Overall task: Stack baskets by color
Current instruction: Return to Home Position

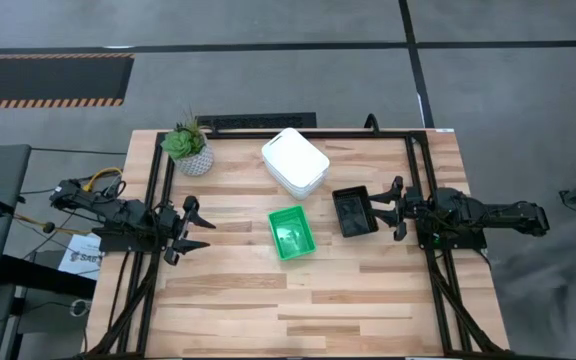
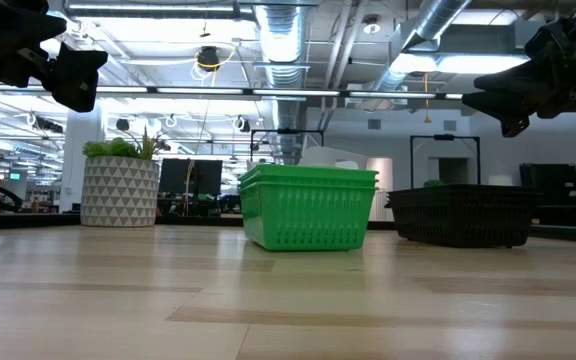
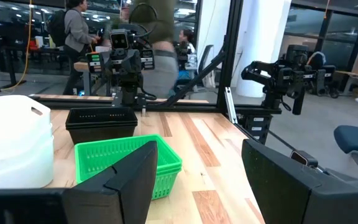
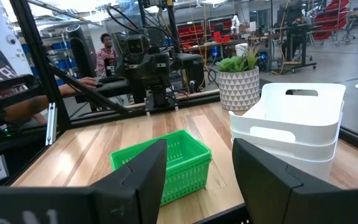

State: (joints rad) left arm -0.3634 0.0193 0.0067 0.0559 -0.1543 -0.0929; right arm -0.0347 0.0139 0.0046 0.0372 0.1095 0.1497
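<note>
- The right tool (image 1: 386, 208) hangs released and empty just beside the black baskets (image 1: 353, 212), which lie toward bench centre from it, long axis running far-to-near.
- The left tool (image 1: 198, 226), likewise released, is well apart from the green baskets (image 1: 291, 232) at centre.
- The white baskets (image 1: 295, 160) stand behind, near the plant (image 1: 188, 148).
- Each colour looks nested, though layers are hard to count.
- Pale wooden bench (image 1: 248, 300); people (image 3: 76, 28) in the workshop beyond.

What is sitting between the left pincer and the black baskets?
The green baskets, stacked; the high view shows them between the left pincer and the black baskets.
</note>
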